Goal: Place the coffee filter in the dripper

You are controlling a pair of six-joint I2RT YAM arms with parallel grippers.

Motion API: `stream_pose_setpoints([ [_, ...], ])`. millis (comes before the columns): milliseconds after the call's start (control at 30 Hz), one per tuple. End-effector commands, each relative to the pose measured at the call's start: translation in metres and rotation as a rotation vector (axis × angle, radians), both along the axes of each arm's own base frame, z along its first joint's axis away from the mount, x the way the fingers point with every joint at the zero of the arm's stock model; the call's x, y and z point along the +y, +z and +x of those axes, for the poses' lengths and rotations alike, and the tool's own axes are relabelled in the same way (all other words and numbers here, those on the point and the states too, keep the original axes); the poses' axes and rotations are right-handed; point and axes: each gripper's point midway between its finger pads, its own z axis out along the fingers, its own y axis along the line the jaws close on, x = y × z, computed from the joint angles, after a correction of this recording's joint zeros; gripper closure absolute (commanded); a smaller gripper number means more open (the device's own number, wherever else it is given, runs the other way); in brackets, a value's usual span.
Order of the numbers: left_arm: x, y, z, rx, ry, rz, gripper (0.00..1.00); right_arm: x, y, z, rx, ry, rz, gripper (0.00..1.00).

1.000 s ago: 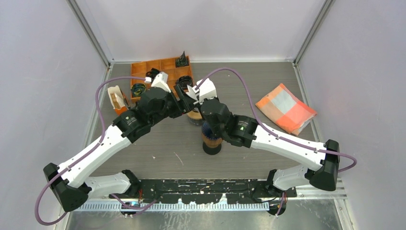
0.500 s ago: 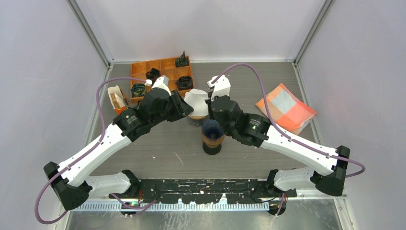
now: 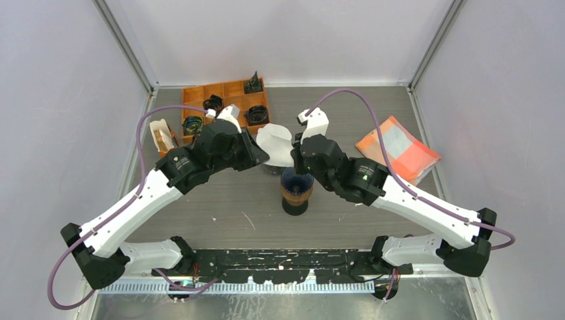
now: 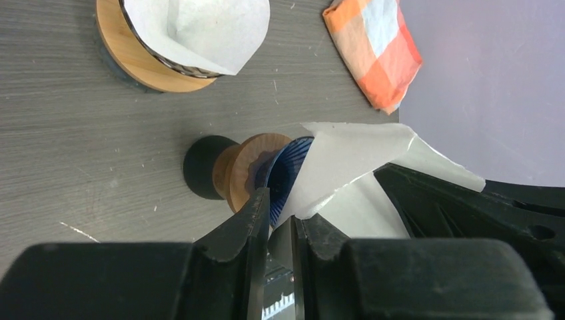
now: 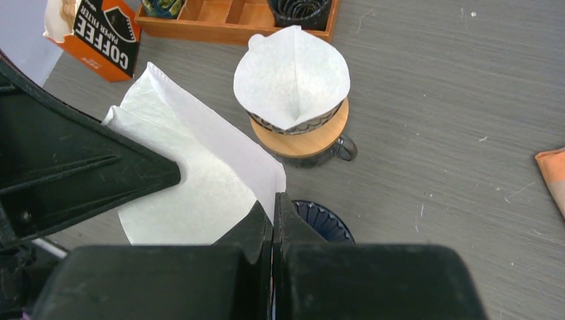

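Observation:
A white paper coffee filter (image 3: 275, 141) hangs spread between my two grippers, above and just behind the blue ribbed dripper (image 3: 296, 181), which stands on a wooden collar and a black base. My left gripper (image 3: 258, 157) is closing on the filter's left edge. My right gripper (image 3: 296, 152) is shut on its right edge. In the left wrist view the jaws (image 4: 280, 207) are closing on the filter (image 4: 353, 160) over the dripper (image 4: 283, 173). In the right wrist view the jaws (image 5: 274, 203) clamp the filter (image 5: 193, 180) beside the dripper's rim (image 5: 326, 220).
A second dripper with a filter in it (image 5: 293, 80) stands just behind. An orange compartment tray (image 3: 226, 100) sits at the back left. A coffee filter box (image 3: 162, 137) is left of it. An orange checked cloth (image 3: 398, 151) lies at the right.
My right gripper has drawn away to the right from the left gripper. The filter, bunched between them before, is now spread open. The right arm has swung right.

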Motion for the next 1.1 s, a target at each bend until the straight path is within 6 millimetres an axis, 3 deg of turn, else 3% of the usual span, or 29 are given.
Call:
stream_pose_setpoints([
  [0,-0.006,0.014,-0.015,0.025,-0.065,-0.016,0.81,-0.008,0.029,-0.016,0.04,0.013,0.111,0.99],
  [200,-0.021,0.005,-0.042,0.09,-0.182,0.038,0.85,-0.008,0.014,-0.039,0.154,0.074,0.118,0.99],
  [467,-0.03,-0.014,-0.065,0.168,-0.258,0.115,0.87,-0.015,-0.023,-0.058,0.271,0.092,0.075,0.99],
  [867,-0.041,-0.034,-0.058,0.205,-0.273,0.182,0.86,-0.036,-0.051,-0.047,0.251,-0.01,-0.006,0.99],
  [1067,-0.044,-0.039,-0.051,0.203,-0.27,0.218,0.78,-0.042,-0.054,-0.044,0.23,-0.032,-0.035,0.95],
])
